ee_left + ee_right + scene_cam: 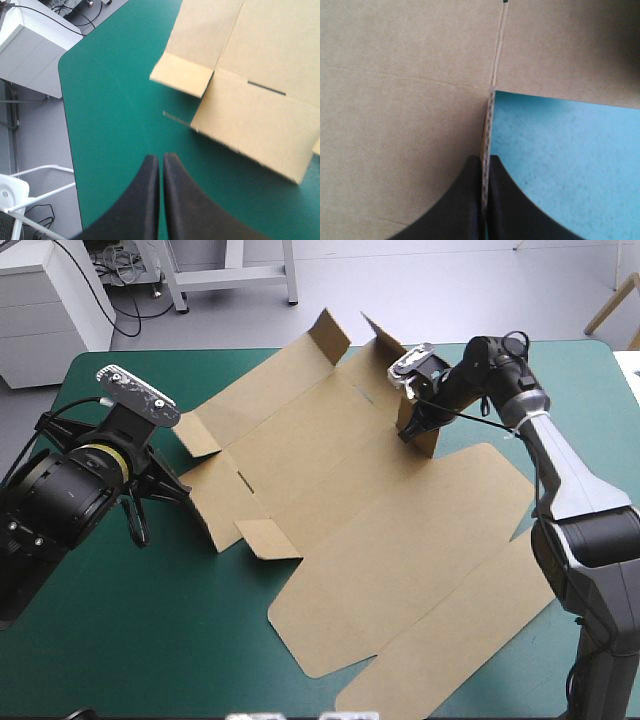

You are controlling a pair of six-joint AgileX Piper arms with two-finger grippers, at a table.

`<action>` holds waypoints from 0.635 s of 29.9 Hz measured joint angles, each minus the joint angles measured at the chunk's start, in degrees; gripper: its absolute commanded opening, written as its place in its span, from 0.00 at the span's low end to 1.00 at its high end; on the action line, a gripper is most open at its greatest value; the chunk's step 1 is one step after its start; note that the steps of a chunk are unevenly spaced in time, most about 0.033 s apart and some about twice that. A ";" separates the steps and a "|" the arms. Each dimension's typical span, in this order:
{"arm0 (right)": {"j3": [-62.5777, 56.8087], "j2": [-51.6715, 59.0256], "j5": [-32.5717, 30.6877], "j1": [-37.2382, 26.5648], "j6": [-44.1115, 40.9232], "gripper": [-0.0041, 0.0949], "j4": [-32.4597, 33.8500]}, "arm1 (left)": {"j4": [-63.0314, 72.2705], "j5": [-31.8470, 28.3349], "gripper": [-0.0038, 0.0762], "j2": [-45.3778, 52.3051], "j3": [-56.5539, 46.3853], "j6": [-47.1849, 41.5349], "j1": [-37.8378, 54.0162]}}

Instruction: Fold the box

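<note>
1. Box position. I found the box (400, 550) as a cut sheet of brown board lying mostly flat and diagonally on the teal-green cover (150, 640), running from the far centre of the table toward its near right corner. At the sheet's far end, two flaps (330, 335) stood raised. A small tab (265, 538) lay on the side facing the left arm.

2. Right gripper. The right gripper (415, 425) sat at the far right part of the sheet. In the right wrist view its black fingers (470, 200) were all but closed, with the thin corrugated edge of an upright flap (488, 125) pinched between them. Flat board lay on one side of that flap and the bare cover on the other.

3. Left gripper. The left gripper (161, 162) held nothing. Its fingers met in a single point above bare cover. The sheet's nearest panel, with a narrow slot (267, 88), lay ahead of the gripper and apart from it.
</note>
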State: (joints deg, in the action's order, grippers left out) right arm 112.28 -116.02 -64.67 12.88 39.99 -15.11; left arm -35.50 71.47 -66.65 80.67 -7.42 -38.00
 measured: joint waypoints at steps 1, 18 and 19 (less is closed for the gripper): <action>0.90 -0.67 0.08 1.05 1.53 0.02 0.10 | 0.00 0.00 0.05 0.00 0.00 0.00 0.00; 4.91 -3.56 2.77 13.82 21.98 0.02 2.87 | -0.18 0.00 0.05 0.00 0.00 0.00 0.00; 4.91 -3.56 2.77 14.50 23.49 0.02 2.87 | -0.18 0.00 0.05 0.00 0.00 0.00 0.00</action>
State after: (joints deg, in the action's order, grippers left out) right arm 117.19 -119.59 -61.90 27.38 63.49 -12.24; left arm -35.68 71.47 -66.65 80.67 -7.42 -38.00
